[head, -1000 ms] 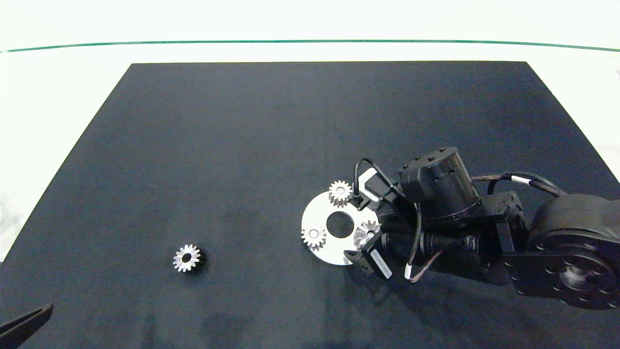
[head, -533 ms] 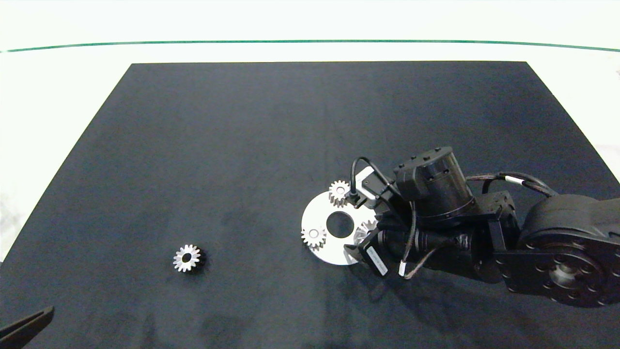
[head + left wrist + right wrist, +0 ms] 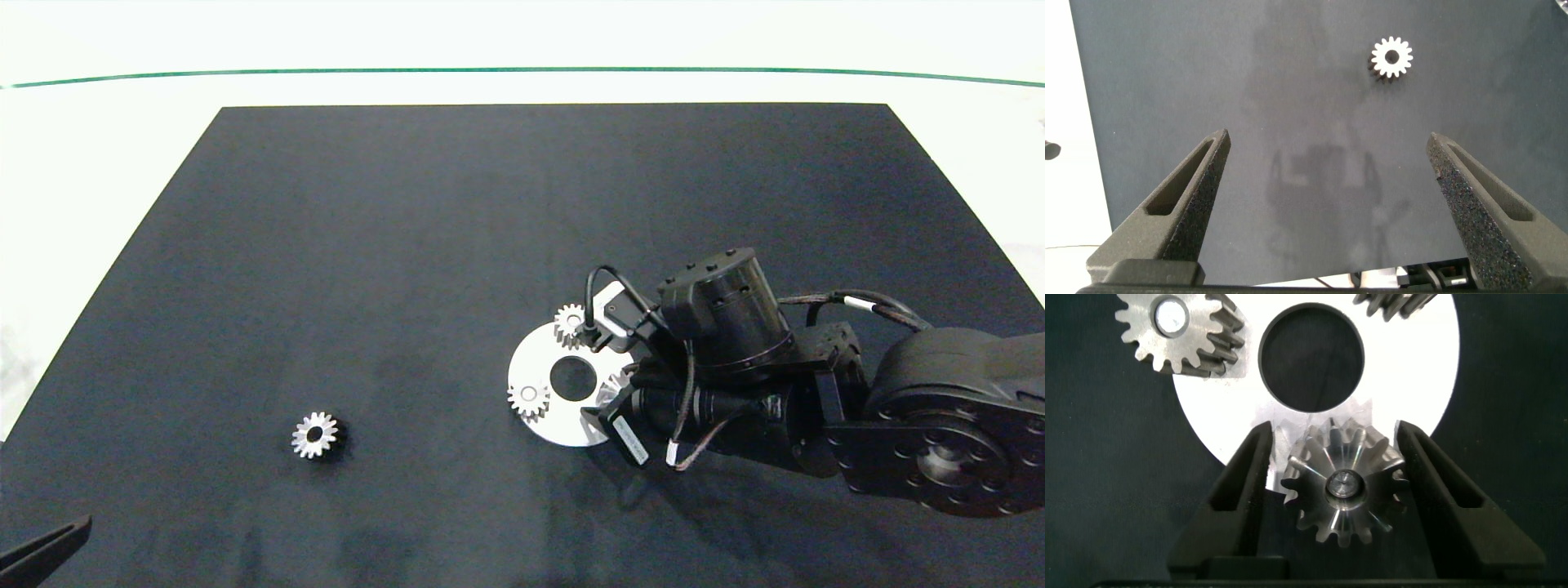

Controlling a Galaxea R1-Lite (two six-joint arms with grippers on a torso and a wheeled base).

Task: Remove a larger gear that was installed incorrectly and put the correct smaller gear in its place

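Right gripper has slid further in over the plate, fingers spread either side of the larger gear, flanking it, not yet pinching. Left gripper idles wide open at the near-left corner; the smaller gear lies loose nearby. Two installed gears sit beyond on the plate, the far one crowded by the wrist.

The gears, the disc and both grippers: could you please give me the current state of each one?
Larger gear: seated on a pin on the disc, between the right gripper's fingers.
Smaller gear: loose, lying flat on the black mat.
Two small gears: mounted on the disc.
White disc: flat on the mat.
Right gripper: open, straddling the larger gear.
Left gripper: open, empty, above the mat.
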